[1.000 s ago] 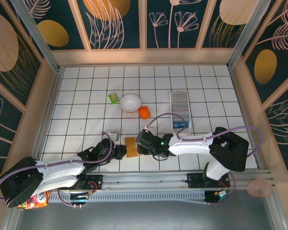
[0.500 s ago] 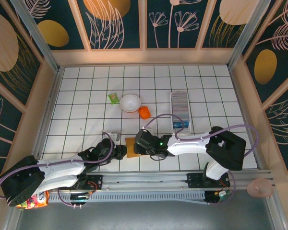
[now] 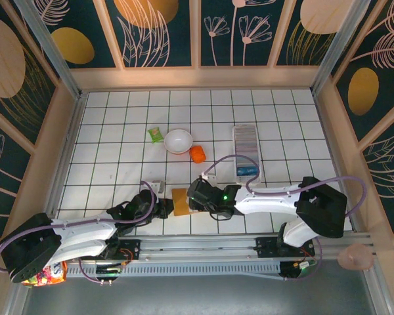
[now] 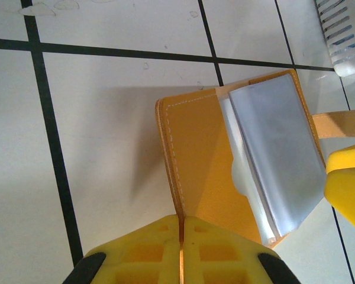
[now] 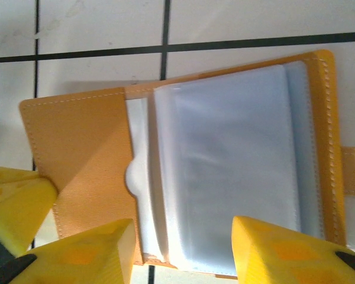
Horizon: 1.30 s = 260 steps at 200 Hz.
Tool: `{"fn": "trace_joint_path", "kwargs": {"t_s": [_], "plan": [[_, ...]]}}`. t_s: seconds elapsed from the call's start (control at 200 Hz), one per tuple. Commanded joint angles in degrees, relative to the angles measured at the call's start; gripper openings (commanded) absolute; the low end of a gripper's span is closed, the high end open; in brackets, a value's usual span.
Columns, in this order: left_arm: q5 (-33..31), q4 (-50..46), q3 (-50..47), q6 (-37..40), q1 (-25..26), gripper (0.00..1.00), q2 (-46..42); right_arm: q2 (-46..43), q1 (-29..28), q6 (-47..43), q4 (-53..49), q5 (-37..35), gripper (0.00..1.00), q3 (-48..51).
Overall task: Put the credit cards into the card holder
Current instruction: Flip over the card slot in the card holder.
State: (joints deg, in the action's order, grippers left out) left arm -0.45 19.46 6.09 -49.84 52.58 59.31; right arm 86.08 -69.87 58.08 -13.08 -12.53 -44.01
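Observation:
A tan-orange wallet (image 3: 179, 201) lies open on the tiles near the front, its clear sleeves (image 5: 236, 165) facing up. My left gripper (image 4: 181, 222) is shut on the edge of the wallet's left flap (image 4: 201, 154). My right gripper (image 5: 183, 236) hovers open over the sleeves, one finger on each side, nothing between them. The card holder (image 3: 246, 149), a long white slotted tray, lies further back on the right, and its corner (image 4: 343, 35) shows in the left wrist view. A blue credit card (image 3: 247, 170) sits at the holder's near end.
A white bowl (image 3: 178, 141), a green packet (image 3: 156, 134) and a small orange object (image 3: 197, 153) lie at mid-table behind the wallet. Wooden walls close the table on three sides.
My left jaws have closed a little tighter on the wallet flap. The right gripper stayed about where it was over the wallet, its opening unchanged.

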Motion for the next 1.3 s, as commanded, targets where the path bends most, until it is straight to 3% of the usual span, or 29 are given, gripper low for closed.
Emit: {"fn": "trace_joint_path", "kwargs": {"t_s": [0.0,0.365,1.086,1.296], "plan": [[0.8,0.6,-1.0,-0.6,0.2,0.07,-0.1,0.8,-0.6,2.4,-3.5,-2.6,0.46,1.1],[1.1,0.9,-1.7,-0.7,0.3,0.06,-0.7,8.1,-1.5,1.5,-0.4,0.2,0.47,-1.7],[1.0,3.4,-2.7,-0.8,0.3,0.05,1.4,6.7,-1.7,5.3,19.8,7.1,0.46,2.3],[0.5,4.6,-3.8,-1.7,0.2,0.05,1.6,6.2,-2.6,6.0,22.8,5.2,0.46,2.3]]}}
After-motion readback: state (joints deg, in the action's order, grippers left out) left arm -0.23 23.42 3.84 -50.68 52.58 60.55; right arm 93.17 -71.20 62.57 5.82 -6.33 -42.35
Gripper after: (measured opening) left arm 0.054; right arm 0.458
